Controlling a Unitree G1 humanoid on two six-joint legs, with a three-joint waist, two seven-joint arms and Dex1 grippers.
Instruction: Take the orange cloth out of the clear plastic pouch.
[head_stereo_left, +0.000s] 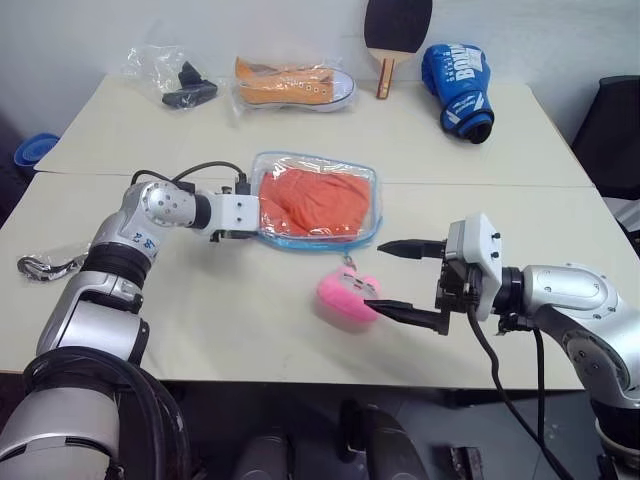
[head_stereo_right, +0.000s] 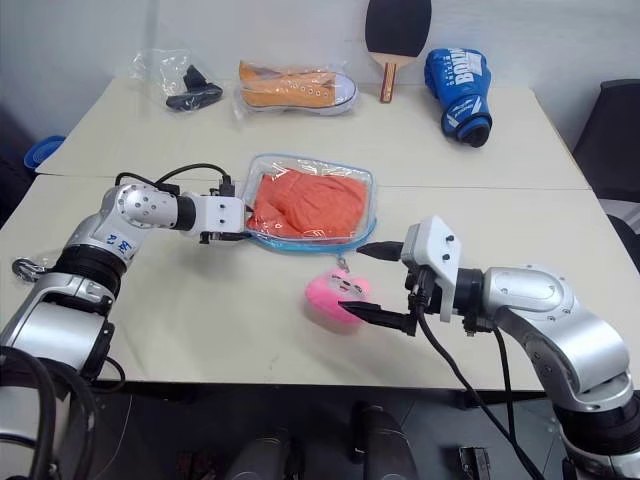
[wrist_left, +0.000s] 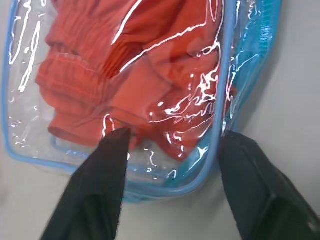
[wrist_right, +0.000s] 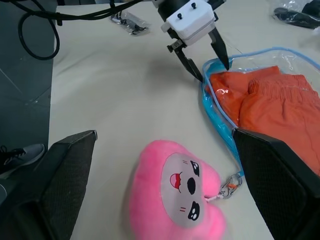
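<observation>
The clear plastic pouch (head_stereo_left: 366, 232) with light blue trim lies flat at the table's middle. The folded orange cloth (head_stereo_left: 318, 200) is inside it. A pink plush charm (head_stereo_left: 345, 298) lies in front of the pouch, joined to it by a short clasp. My left gripper (wrist_right: 214, 72) is at the pouch's left corner, its fingers (wrist_left: 100, 185) apart, one over the pouch's top and one beside its blue edge. My right gripper (head_stereo_left: 378, 277) stands wide open just right of the plush, pointing left, holding nothing.
Along the far side lie a crinkled clear bag with a black object (head_stereo_left: 180, 85), a wrapped orange sneaker (head_stereo_left: 293, 85), a paddle (head_stereo_left: 397, 35) and a blue boxing glove (head_stereo_left: 458, 85). A metal clip (head_stereo_left: 40, 266) lies at the left edge. A black chair (head_stereo_left: 620, 130) stands right.
</observation>
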